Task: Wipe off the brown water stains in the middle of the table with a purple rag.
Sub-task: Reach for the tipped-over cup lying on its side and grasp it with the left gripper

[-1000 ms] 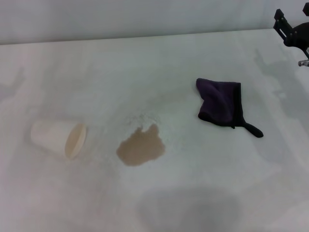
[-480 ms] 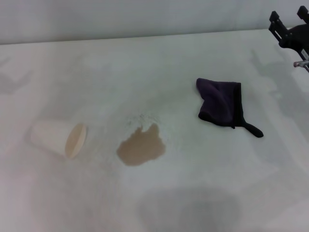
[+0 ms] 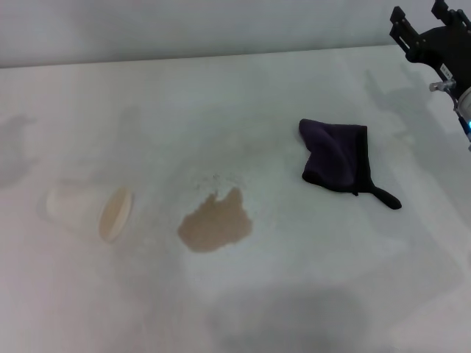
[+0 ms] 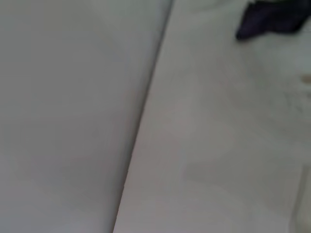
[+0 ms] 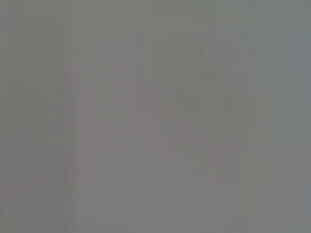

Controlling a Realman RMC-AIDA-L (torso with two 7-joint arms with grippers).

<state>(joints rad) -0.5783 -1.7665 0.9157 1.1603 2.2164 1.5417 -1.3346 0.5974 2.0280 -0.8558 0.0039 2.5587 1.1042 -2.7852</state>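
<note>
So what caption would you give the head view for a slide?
Right gripper, jaws open, hangs above the table's far right corner; purple rag lies untouched beside the brown water stains and a tipped paper cup.

Head cam sits up high, looking forward and down across the table (image 3: 243, 294), far enough back to take in the purple rag (image 3: 337, 157), with the brown water stains (image 3: 215, 225) nearer the camera than the rag and the paper cup (image 3: 90, 212) further out on the same side as the stains. Left wrist cam looks along the table edge (image 4: 146, 111) from well above, catching just a corner of the rag (image 4: 265, 19), so that's the overlap with the head view. Right wrist cam gives only flat grey, can't tell where it faces.
</note>
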